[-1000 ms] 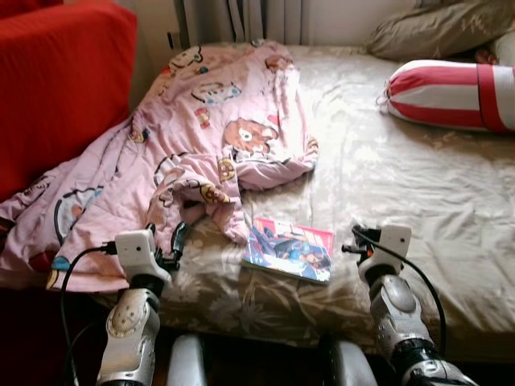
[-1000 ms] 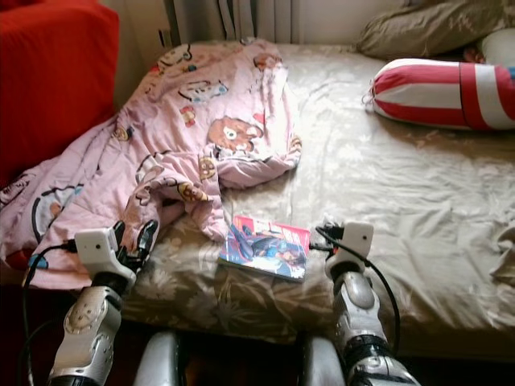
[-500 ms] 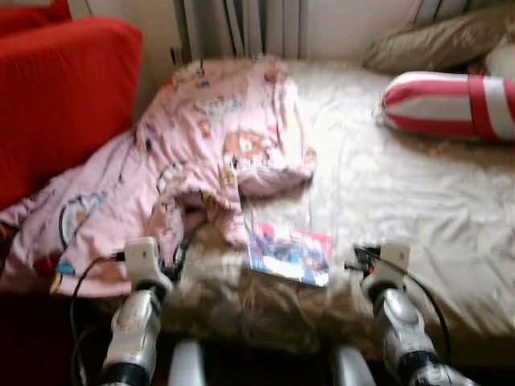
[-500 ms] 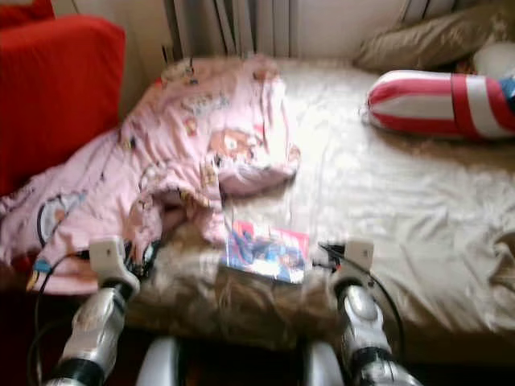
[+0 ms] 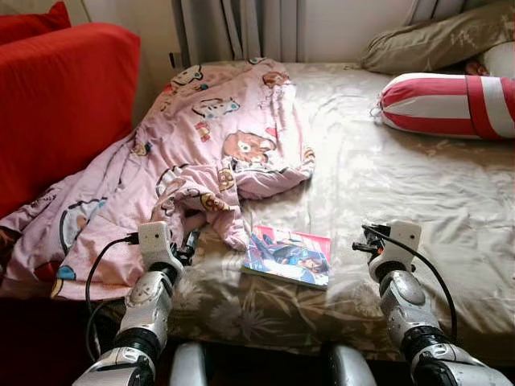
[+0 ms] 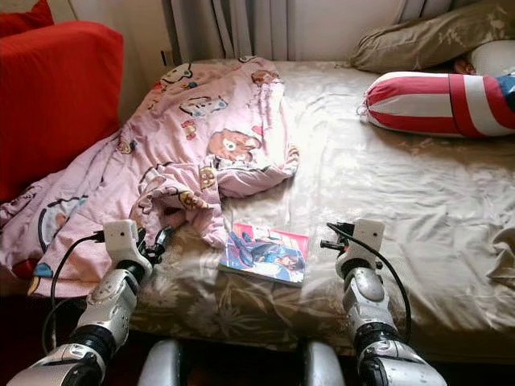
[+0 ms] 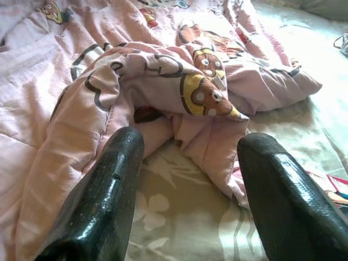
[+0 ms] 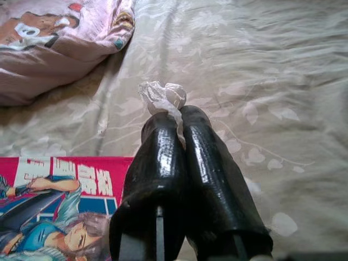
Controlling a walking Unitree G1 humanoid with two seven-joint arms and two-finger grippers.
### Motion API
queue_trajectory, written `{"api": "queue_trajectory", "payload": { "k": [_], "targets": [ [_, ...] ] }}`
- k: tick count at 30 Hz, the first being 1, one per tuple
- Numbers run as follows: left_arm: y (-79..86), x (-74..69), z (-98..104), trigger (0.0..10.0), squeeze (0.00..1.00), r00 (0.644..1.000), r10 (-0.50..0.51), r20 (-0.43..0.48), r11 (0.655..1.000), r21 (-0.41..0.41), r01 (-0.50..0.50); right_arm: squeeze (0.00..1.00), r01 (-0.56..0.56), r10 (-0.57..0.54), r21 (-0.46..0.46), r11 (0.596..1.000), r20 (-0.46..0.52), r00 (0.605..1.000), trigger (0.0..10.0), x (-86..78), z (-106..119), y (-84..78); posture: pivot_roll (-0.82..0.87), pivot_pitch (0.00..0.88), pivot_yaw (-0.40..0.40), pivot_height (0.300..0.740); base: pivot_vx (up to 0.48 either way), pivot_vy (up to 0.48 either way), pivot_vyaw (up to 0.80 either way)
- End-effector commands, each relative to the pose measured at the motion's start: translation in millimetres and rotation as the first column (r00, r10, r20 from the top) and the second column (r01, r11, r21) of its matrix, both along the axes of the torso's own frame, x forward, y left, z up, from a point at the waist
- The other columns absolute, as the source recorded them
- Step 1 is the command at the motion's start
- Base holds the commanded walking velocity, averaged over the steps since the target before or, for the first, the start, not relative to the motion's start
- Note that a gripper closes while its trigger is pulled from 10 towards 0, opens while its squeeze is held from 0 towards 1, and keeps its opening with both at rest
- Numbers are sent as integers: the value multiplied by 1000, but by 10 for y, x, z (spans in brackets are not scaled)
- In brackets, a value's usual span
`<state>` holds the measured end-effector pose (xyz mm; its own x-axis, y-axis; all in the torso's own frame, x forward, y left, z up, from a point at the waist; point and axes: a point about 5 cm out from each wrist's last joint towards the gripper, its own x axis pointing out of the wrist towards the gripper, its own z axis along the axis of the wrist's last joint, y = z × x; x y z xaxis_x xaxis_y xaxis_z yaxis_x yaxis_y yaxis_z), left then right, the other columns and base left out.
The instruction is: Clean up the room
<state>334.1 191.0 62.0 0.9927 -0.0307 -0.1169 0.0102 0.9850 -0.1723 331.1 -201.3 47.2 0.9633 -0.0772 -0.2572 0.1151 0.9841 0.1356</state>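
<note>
One pink quilt [image 5: 201, 161] lies rumpled across the left half of the bed [image 5: 418, 193], its near fold bunched lower left of centre; it looks soft, light and floppy, best pinched at that fold. One book [image 5: 288, 256] lies flat at lower centre, stiff, thin, liftable by an edge. The left gripper [image 7: 185, 179] hangs spread before the fold. The right gripper [image 8: 176, 136] is clamped on a tissue wad [image 8: 162, 95]. Upper right: one striped bolster [image 5: 447, 95], two pillows [image 5: 434, 36].
</note>
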Motion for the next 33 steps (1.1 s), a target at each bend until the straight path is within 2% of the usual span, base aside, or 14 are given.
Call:
{"api": "queue_trajectory", "payload": {
  "k": [1, 11, 23, 24, 27, 28, 29, 30, 33],
  "targets": [
    [12, -14, -22, 10000, 0, 1000, 10, -3, 1000, -1, -10, 0, 5, -5, 3, 1000, -16, 1000, 10000, 15, 2, 3, 11, 0, 31, 622, 0, 0, 0],
    [-7, -58, -109, 10000, 0, 999, 7, -33, 1000, -3, -7, 0, 6, -6, -1, 1000, -71, 997, 10000, -41, -95, 13, 18, 0, 24, 662, 0, 0, 0],
    [8, -260, -410, 10000, 0, 984, 27, -178, 1000, 11, -26, 0, 2, -6, -25, 1000, -197, 980, 10000, -235, -343, -12, 19, 0, 3, 722, 0, 0, 0],
    [43, -338, -502, 10000, 0, 974, 45, -224, 999, 9, -44, 0, -11, 2, -34, 999, -242, 970, 10000, -291, -414, -4, 25, 0, -6, 727, 0, 0, 0],
    [71, -438, -613, 10000, 0, 959, 52, -280, 999, 20, -48, 0, -35, 17, -54, 998, -300, 954, 10000, -361, -501, 15, 28, 0, -9, 727, 0, 0, 0],
    [80, -521, -702, 10000, 0, 943, 57, -327, 998, 25, -51, 0, -40, 22, -49, 998, -328, 945, 10000, -419, -562, 27, 27, 0, -10, 727, 0, 0, 0],
    [80, -521, -702, 10000, 0, 943, 57, -327, 998, 25, -51, 0, -40, 22, -49, 998, -328, 945, 10000, -419, -562, 27, 27, 0, -10, 727, 0, 0, 0],
    [88, -608, -788, 10000, 0, 927, 57, -370, 998, 35, -48, 0, -38, 19, -45, 998, -365, 931, 10000, -497, -639, 31, 27, 0, -10, 727, 0, 0, 0],
    [94, -684, -857, 10000, 0, 913, 60, -404, 998, 43, -47, 0, -34, 13, -46, 998, -403, 915, 10000, -582, -716, 27, 27, 0, -10, 727, 0, 0, 0]
  ]
}}
